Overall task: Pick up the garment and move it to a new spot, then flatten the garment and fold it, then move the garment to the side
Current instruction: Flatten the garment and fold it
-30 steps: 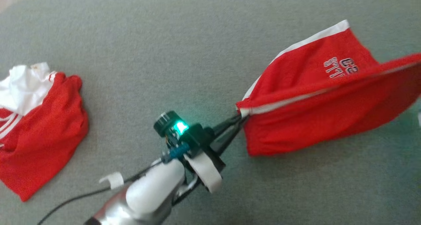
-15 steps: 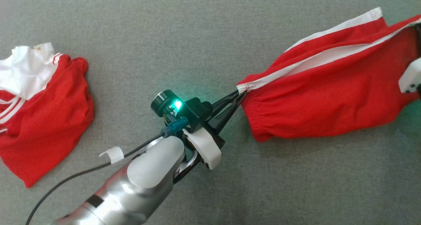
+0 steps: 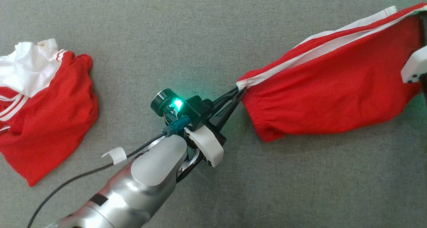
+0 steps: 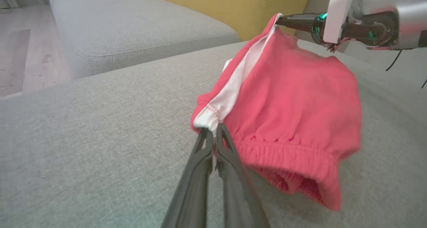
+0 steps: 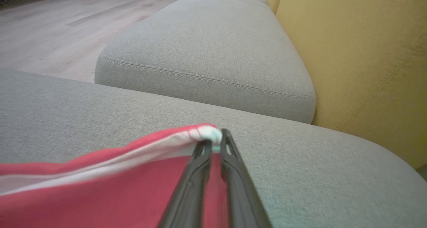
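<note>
Garment (image 3: pixel 333 98) stretched between left tool (image 3: pixel 241 92) and right tool (image 5: pixel 215 140) (both pinched closed)

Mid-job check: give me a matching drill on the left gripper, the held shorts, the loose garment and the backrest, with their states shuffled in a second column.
Column one:
1. left gripper
2. red shorts
3. crumpled red-and-white garment
4. backrest

Column two:
A. yellow
B. lying loose on the grey cushion
C. held taut at two ends
D. shut on a waistband corner

Pairs: 1-D, 2-C, 3-B, 4-A.
</note>
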{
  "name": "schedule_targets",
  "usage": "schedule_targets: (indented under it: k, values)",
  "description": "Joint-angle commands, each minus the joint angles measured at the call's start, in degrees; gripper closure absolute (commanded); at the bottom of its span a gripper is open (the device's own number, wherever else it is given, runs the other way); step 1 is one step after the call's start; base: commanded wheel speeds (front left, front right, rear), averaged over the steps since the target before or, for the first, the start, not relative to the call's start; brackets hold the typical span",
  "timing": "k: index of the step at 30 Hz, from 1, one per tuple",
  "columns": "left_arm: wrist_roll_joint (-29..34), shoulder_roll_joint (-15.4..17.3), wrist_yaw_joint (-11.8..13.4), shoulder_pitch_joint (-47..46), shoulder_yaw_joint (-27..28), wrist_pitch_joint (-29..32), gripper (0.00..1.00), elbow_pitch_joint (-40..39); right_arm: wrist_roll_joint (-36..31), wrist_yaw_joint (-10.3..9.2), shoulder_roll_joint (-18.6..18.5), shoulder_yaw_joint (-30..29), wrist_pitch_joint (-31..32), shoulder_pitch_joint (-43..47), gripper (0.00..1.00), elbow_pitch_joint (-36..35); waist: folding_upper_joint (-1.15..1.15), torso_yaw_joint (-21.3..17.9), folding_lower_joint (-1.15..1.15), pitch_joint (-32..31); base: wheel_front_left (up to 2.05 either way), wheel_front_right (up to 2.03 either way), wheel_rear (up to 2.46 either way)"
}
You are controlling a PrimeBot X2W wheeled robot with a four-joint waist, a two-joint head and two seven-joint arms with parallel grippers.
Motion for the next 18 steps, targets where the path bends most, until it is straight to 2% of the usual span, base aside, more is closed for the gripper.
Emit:
schedule_targets:
  k: [1, 5, 7, 11, 15, 18]
  values:
    - [-0.4, 0.3, 1.0, -1.4, 2.3, -0.9, 0.00, -0.7, 0.8, 0.37, -0.1, 1.2, -1.3, -1.1, 0.00, -0.6, 0.00, 0.0, 0.00, -0.1, 0.00, 0.00, 0.00]
    - [-0.4, -0.1, 2.0, -0.8, 2.7, -1.4, 0.00, -0.2, 3.6, 0.37, 0.9, 2.9, -2.8, -0.7, 0.00, 0.4, 0.00, -0.1, 0.00, -0.8, 0.00, 0.00, 0.00]
    - [-0.2, -0.2, 3.4, -0.1, 3.3, -1.8, 0.00, -0.2, 5.8, 0.37, 1.0, 4.0, -3.2, 0.4, 0.00, 0.3, 0.00, -0.2, 0.00, -1.6, 0.00, 0.00, 0.00]
    - [1.5, -0.3, 9.8, 2.7, 7.0, -2.2, 0.00, -3.0, 13.0, 0.37, 0.5, 5.3, -3.3, 4.0, 0.00, -0.5, 0.00, -0.3, 0.00, -3.1, 0.00, 0.00, 0.00]
    - [6.0, 0.0, 16.8, 8.7, 13.1, -2.2, 0.00, -12.5, 20.0, 0.37, -2.0, 6.7, -0.9, 7.7, 0.00, -0.9, 0.00, 0.3, 0.00, -4.2, 0.00, 0.00, 0.00]
    - [9.2, -0.4, 20.8, 14.5, 17.7, -2.2, 0.00, -20.0, 24.6, 0.37, -3.9, 6.9, 1.0, 9.8, 0.00, -0.9, 0.00, 1.2, 0.00, -4.5, 0.00, 0.00, 0.00]
